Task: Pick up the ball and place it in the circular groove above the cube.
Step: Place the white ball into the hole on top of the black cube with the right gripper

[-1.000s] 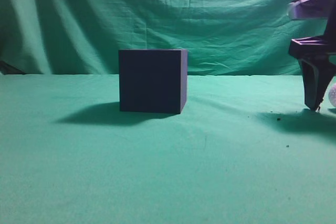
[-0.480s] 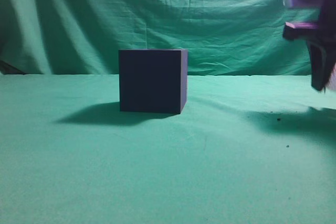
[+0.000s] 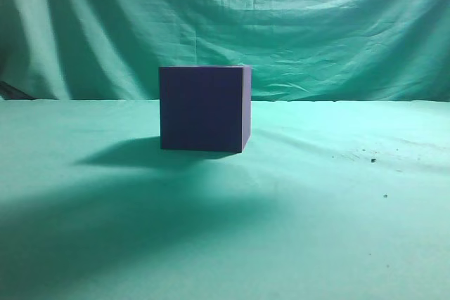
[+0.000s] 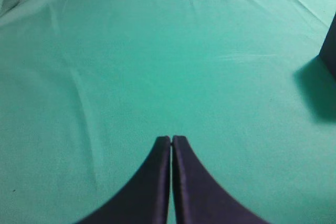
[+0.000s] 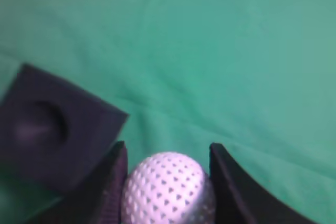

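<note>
backdrop [image 3: 105, 19]: wrinkled green cloth — table cover [image 3: 316, 244]: same green, dark specks

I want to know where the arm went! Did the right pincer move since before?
Yes. The right pincer, shut on the ball, rose from the cloth at the far right and swung left; it is now high up, just right of the cube, which stayed put.

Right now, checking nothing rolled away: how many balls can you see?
1. The ball is held between the right gripper's fingers, above and off to one side of the cube. None shows on the cloth; the cube could hide another.
</note>
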You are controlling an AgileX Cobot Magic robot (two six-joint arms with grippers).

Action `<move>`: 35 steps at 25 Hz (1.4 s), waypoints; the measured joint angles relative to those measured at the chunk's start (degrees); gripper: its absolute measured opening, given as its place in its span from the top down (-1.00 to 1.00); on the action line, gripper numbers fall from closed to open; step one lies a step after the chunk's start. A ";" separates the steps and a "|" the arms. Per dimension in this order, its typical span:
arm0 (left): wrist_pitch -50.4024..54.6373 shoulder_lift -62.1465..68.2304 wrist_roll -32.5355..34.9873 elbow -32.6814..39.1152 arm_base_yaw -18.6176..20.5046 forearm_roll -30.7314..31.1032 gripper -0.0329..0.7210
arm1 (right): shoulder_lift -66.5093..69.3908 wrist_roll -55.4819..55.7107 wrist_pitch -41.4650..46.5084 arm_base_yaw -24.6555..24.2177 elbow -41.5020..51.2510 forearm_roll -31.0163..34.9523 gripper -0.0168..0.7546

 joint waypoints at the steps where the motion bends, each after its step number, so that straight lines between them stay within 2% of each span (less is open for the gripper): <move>1: 0.00 0.00 0.00 0.00 0.00 0.00 0.91 | 0.41 -0.40 -0.45 2.56 -0.58 0.23 0.15; 4: 0.00 0.00 0.00 0.00 0.00 0.00 0.91 | 2.57 -1.24 -2.31 8.37 -1.72 -0.03 0.15; 7: 0.00 0.00 0.00 0.00 0.00 0.00 0.91 | 6.08 -1.46 -3.51 11.02 -3.02 -1.00 0.15; 19: 0.00 0.00 0.00 0.00 0.00 0.00 0.91 | 12.99 -1.82 -7.19 11.40 -4.78 -2.70 0.15; 22: 0.00 0.00 0.00 0.00 0.00 0.00 0.91 | 12.99 -2.49 -7.81 11.40 -4.78 -2.70 -0.35; 24: 0.00 0.00 0.00 0.00 0.00 0.00 0.91 | 12.99 -2.64 -7.81 11.40 -4.78 -2.70 -0.58; 25: 0.00 0.00 0.00 0.00 0.00 0.00 0.91 | 12.99 -2.74 -7.81 11.40 -4.78 -2.70 -0.64; 29: 0.00 0.00 0.00 0.00 0.00 0.00 0.91 | 12.39 -2.72 -4.59 11.40 -6.36 -2.70 -0.60; 32: 0.00 0.00 0.00 0.00 0.00 0.00 0.91 | 9.95 -2.72 3.38 11.40 -9.71 -2.95 -0.09; 35: 0.00 0.00 0.00 0.00 0.00 0.00 0.91 | 5.58 -2.72 11.35 11.40 -11.05 -3.24 0.55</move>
